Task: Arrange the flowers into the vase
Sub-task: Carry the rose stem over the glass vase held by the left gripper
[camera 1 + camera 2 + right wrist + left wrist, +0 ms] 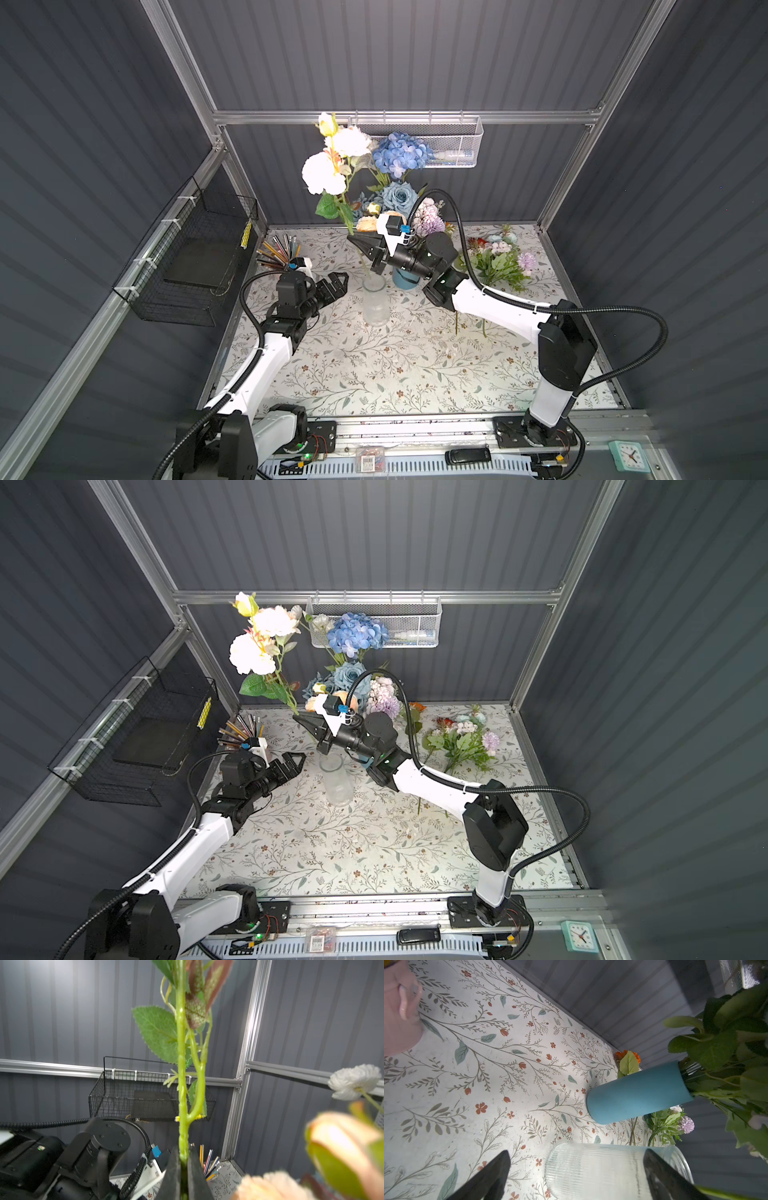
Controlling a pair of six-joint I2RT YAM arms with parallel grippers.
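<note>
Blue vase [403, 282] holds blooms [401, 195] — cream flowers [324, 172], stem end at glass vase [376, 307]

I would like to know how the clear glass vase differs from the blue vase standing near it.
The glass vase is clear and ribbed; the blue vase is opaque and smooth. The blue vase is packed with flowers, whereas the glass vase looks almost empty, with only the stem held by the right end effector reaching toward its mouth. Both stand upright on the table.
</note>
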